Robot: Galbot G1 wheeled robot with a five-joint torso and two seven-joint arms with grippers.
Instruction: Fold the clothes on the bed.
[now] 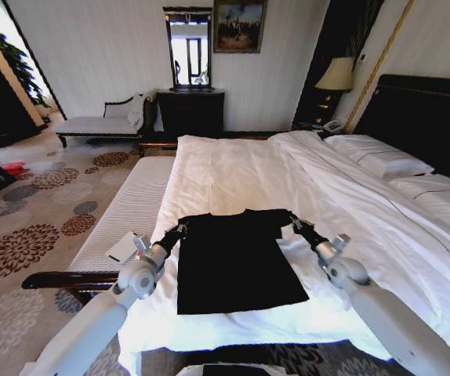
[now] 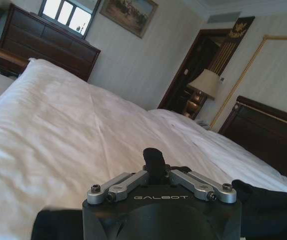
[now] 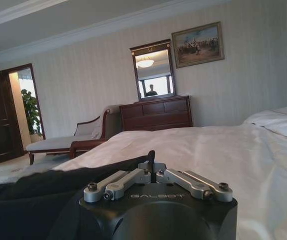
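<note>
Gripping black T-shirt (image 1: 237, 258) sleeves: left gripper (image 1: 181, 228), right gripper (image 1: 294, 223), both marked GALBOT

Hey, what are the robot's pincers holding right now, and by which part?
The black T-shirt: left pincer at its left sleeve, right pincer at its right sleeve.

Black T-shirt (image 1: 237, 258) on white bed (image 1: 233, 168). Dark headboard (image 1: 425, 117). Beige carpet (image 1: 29, 235) with brown floral medallions. Silver-grey arms, black grippers: left (image 1: 179, 229), right (image 1: 294, 223).

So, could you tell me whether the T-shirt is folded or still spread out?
Spread out: the T-shirt lies flat on the bed, only the right sleeve extended.
</note>
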